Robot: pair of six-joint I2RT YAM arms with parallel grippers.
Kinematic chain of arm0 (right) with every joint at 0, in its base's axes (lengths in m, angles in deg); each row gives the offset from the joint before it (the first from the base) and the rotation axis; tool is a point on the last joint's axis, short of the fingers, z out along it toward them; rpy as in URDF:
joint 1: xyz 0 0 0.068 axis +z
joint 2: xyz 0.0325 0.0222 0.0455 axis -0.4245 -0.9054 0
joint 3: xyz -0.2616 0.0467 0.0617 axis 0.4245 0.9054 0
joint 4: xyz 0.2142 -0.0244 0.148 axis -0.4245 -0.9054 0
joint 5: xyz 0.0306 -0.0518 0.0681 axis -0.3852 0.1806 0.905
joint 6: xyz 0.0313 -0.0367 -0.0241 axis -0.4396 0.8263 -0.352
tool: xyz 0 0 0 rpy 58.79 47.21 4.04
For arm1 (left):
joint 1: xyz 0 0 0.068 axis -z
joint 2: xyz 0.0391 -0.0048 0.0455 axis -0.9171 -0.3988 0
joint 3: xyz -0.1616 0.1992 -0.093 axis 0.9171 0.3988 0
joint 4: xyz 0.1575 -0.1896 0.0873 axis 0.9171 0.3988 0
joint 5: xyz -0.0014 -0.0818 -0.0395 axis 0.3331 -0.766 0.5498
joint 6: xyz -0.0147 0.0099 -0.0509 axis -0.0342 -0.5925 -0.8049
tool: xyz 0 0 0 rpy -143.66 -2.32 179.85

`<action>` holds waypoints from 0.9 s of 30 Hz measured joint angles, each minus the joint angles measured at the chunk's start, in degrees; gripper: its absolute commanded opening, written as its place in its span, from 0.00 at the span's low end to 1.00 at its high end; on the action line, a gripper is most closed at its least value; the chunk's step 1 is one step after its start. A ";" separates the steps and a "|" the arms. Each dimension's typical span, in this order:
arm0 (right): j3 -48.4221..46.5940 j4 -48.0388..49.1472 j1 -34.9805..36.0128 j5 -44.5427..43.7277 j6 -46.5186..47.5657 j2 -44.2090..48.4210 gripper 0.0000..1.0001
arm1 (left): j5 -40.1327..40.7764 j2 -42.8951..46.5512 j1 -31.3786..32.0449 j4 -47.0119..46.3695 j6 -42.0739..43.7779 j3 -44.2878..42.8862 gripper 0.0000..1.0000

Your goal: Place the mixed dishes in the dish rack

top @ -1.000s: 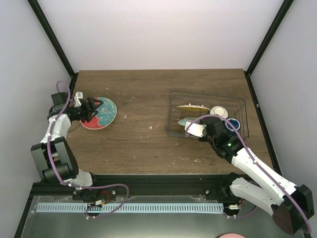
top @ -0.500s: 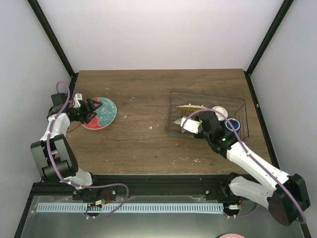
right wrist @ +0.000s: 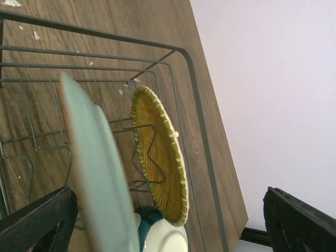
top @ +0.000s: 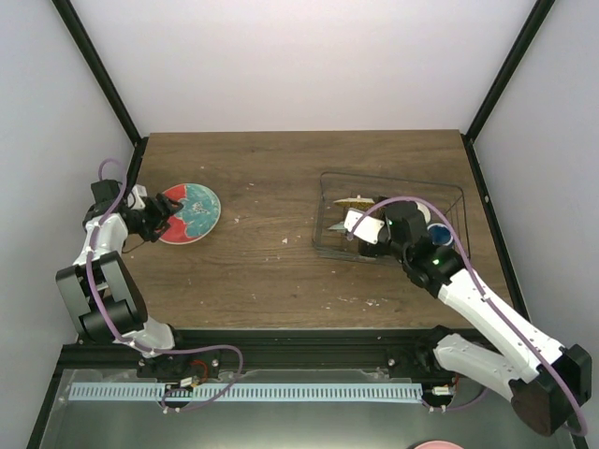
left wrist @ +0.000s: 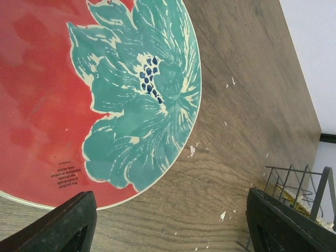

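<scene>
A red plate with a teal flower lies flat at the table's left. My left gripper hovers at its near-left edge, open, holding nothing. The dish rack stands at the right. In it a yellow-orange plate and a mint green plate stand on edge between dividers. A cream bowl and a dark blue mug sit further right. My right gripper is open over the rack, the mint plate beside its left finger.
The rack's far corner shows at the edge of the left wrist view. Black frame posts rise at the table's back corners. White crumbs dot the wood between plate and rack.
My right gripper has opened and let go of the mint green plate, which now stands in the rack. The left gripper has drawn back slightly toward the left edge of the red plate.
</scene>
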 measured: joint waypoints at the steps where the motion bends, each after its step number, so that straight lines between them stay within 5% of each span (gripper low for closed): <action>1: 0.02 -0.26 0.00 -0.02 0.00 0.70 0.99 | 0.04 -0.02 0.00 0.00 0.00 0.00 0.78; 17: 1.20 -0.68 0.00 -0.57 -0.66 2.25 1.00 | 5.09 -0.04 -0.15 1.51 0.15 0.00 0.78; 27: -19.54 -10.21 0.00 -3.78 -24.17 -7.69 1.00 | 14.99 -2.84 -5.51 3.39 -1.40 -0.31 0.72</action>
